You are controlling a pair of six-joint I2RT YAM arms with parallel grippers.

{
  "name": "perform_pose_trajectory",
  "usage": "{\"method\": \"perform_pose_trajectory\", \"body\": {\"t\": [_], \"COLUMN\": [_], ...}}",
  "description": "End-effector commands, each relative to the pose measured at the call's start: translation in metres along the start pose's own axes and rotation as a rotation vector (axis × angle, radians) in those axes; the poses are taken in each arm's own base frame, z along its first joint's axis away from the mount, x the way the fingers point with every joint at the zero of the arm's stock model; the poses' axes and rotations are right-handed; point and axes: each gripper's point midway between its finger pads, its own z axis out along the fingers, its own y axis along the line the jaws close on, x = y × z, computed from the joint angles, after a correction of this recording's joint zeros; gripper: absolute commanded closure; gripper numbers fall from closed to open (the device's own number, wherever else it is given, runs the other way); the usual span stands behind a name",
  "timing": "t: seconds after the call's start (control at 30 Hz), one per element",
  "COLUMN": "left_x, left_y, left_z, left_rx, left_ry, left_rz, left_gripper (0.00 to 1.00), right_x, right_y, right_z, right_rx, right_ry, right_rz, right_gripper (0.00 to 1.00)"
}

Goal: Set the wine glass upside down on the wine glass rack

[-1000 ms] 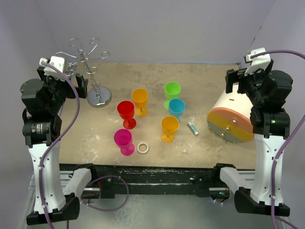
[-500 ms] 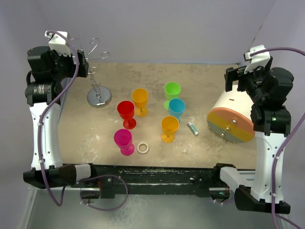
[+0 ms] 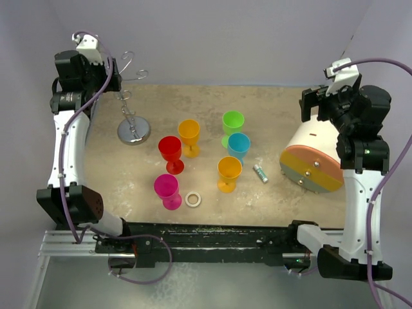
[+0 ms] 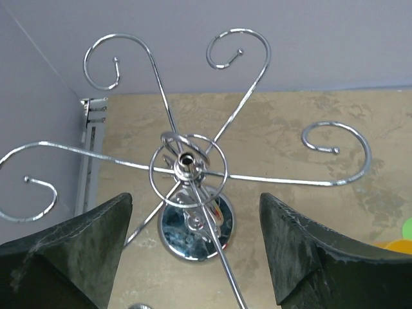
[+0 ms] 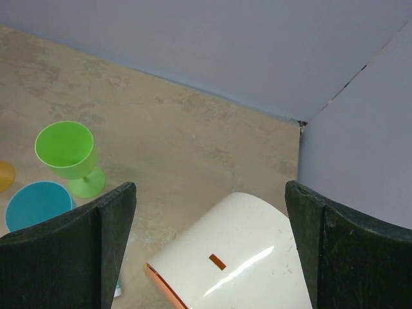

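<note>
The left arm has lowered and stretched forward at the far left, and its left hand (image 3: 109, 78) now hangs over the curled hooks of the wine glass rack (image 4: 188, 162), which stands on its round base at the far left of the surface. The wrist view looks straight down on the hub. The fingers are spread wide and hold nothing. The right hand (image 5: 209, 193) has barely shifted. It hovers at the far right above a white drum (image 3: 312, 161) with yellow and orange bands, also wide and empty. Nothing else has moved. The red wine glass (image 3: 170, 150), the orange wine glass (image 3: 188, 132), the green one (image 3: 233, 121), the blue one (image 3: 239, 144), a second orange one (image 3: 229, 168) and the pink one (image 3: 166, 187) all stand upright mid-surface, well apart from the rack. Every hook is bare, so I judge the task hardly begun: a glass must be grasped and inverted before this position over the rack serves any purpose.
</note>
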Motion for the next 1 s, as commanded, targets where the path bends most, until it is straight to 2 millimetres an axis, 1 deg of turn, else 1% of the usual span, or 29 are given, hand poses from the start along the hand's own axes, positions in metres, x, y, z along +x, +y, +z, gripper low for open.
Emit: {"method": "perform_pose_trajectory", "body": {"t": [0.0, 0.17, 0.2, 0.3, 0.37, 0.53, 0.6, 0.7, 0.8, 0.97], "left_x": [-0.053, -0.057, -0.054, -0.051, -0.049, -0.048, -0.048, -0.050, -0.052, -0.057], "left_y": [0.007, 0.009, 0.010, 0.010, 0.011, 0.007, 0.006, 0.006, 0.005, 0.006], "left_z": [0.004, 0.021, 0.025, 0.031, 0.033, 0.034, 0.034, 0.032, 0.030, 0.024], "left_rx": [-0.022, -0.021, -0.019, -0.016, -0.016, 0.009, 0.019, 0.019, 0.019, 0.015], "left_ry": [-0.166, -0.165, -0.157, -0.146, -0.141, -0.138, -0.138, -0.147, -0.152, -0.156], "left_rz": [-0.007, -0.017, -0.019, -0.020, -0.019, 0.011, 0.026, 0.031, 0.037, 0.054], "left_gripper": [0.19, 0.28, 0.30, 0.34, 0.38, 0.51, 0.58, 0.62, 0.70, 0.77], "right_x": [-0.007, -0.004, -0.003, -0.002, 0.000, 0.004, 0.006, 0.007, 0.007, 0.008], "right_y": [0.002, 0.004, 0.004, 0.005, 0.006, 0.010, 0.012, 0.014, 0.015, 0.017], "right_z": [0.003, 0.006, 0.006, 0.007, 0.009, 0.011, 0.010, 0.007, 0.004, -0.002], "right_rx": [-0.025, -0.039, -0.040, -0.042, -0.051, -0.072, -0.077, -0.083, -0.083, -0.082], "right_ry": [-0.020, -0.014, -0.012, -0.010, -0.005, 0.005, 0.004, 0.004, -0.001, -0.006], "right_rz": [-0.012, -0.012, -0.014, -0.014, -0.012, -0.003, -0.002, -0.002, -0.003, -0.004], "right_gripper": [0.00, 0.00, 0.00, 0.00, 0.00, 0.00, 0.00, 0.00, 0.00, 0.00]}}
